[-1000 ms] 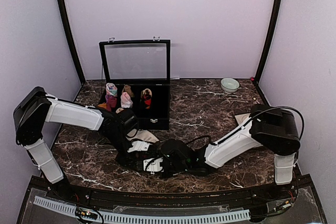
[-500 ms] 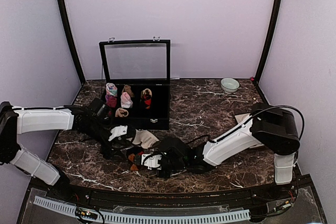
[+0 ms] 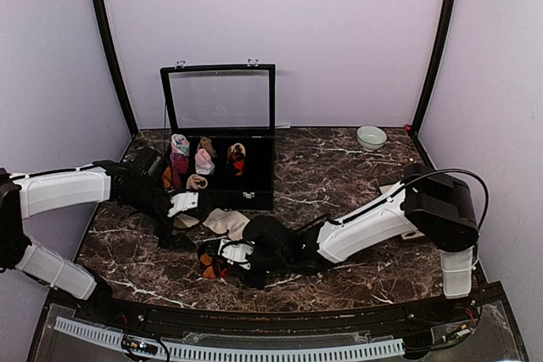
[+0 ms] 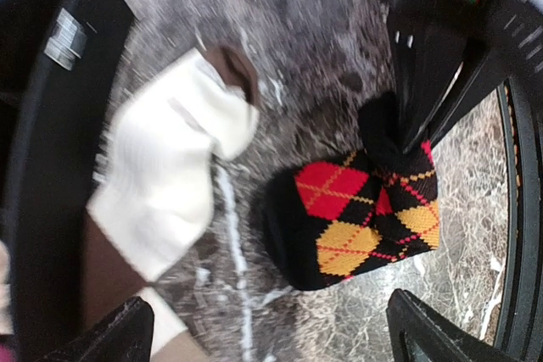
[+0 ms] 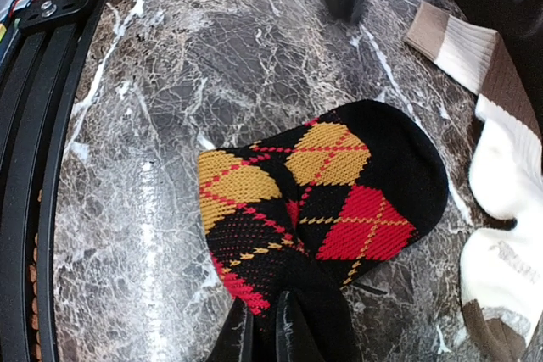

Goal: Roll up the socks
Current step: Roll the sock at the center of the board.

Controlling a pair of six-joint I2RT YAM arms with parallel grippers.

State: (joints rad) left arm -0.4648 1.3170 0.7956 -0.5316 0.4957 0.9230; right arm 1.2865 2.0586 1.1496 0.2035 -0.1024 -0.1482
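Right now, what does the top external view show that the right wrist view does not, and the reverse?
Top external only: the black display case's raised glass lid, the small pale bowl. Right wrist only: the right gripper shut on the black sock with red and orange diamonds. Both: that sock, the cream socks with brown trim, the dark marble table.

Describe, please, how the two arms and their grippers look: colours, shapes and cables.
Both the left arm and the right arm have smooth white link shells and boxy black joint housings. A thin black cable arches over the right arm's large block. The left gripper and the right gripper have slim dark fingers.
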